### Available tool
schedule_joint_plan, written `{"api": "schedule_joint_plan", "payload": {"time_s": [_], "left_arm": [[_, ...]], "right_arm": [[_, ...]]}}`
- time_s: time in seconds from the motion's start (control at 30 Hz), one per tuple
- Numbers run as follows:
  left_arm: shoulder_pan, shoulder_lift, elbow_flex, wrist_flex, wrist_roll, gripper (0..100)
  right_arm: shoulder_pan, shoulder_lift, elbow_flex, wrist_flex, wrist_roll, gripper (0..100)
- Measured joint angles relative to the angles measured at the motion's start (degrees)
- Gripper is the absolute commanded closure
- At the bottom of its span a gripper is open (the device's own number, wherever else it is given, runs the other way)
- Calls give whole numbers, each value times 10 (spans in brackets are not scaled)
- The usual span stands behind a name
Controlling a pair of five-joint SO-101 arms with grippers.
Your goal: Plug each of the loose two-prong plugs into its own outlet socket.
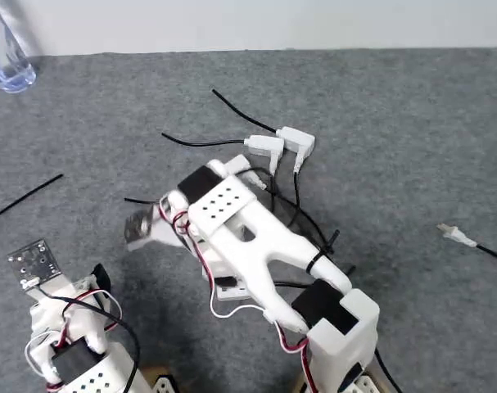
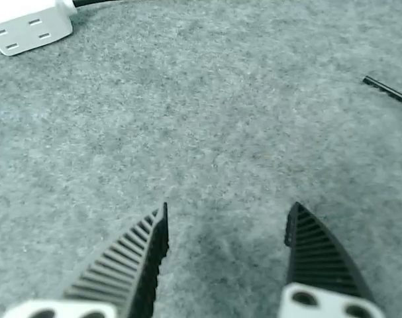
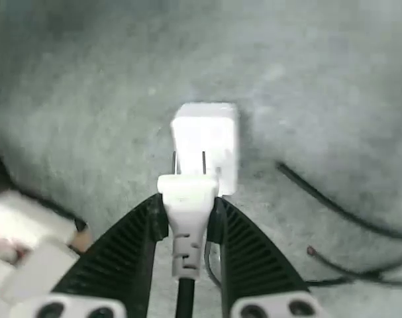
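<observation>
Ribbed fingers of the right gripper [image 3: 187, 204] clamp a white plug [image 3: 186, 228] by its body, with its cable trailing back between them. Its two prongs point at a white outlet [image 3: 207, 129] directly ahead, their tips at its face; whether they have entered I cannot tell. Over grey carpet [image 2: 240, 132] the left gripper [image 2: 230, 209] hangs spread wide, another outlet [image 2: 28, 26] well ahead and off to one side. One loose plug [image 1: 454, 235] lies well apart from both arms.
</observation>
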Motion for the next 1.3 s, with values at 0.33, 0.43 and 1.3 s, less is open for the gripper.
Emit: {"api": "schedule_joint_plan", "payload": {"time_s": [0.33,0.43,1.3], "left_arm": [[0,0,0,3,0,728],[0,0,0,3,0,728],[0,0,0,14,0,728]], "right_arm": [[19,4,2,0,55,991],[20,4,2,0,57,991],[21,53,46,-83,58,991]]}}
